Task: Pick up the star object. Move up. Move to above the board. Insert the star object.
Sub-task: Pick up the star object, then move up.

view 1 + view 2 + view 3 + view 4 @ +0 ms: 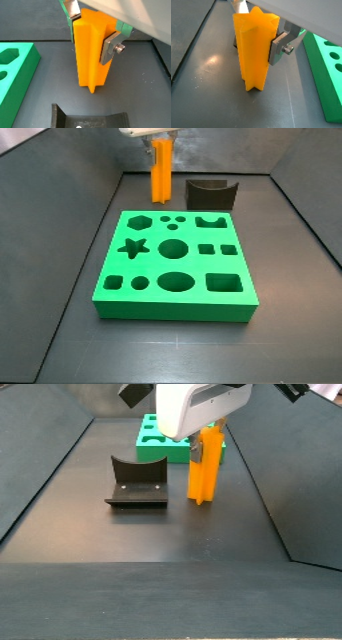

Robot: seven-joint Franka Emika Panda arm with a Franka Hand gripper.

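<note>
Overhead, hand (90, 37) clenched on upright star object (90, 52), beside fixture (136, 482), behind board (174, 263).

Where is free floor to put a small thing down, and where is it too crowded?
Bare floor lies in front of the fixture toward the camera, and between the board and the side walls. It is crowded at the far end, where the gripper holds the star object upright beside the fixture and board.
</note>
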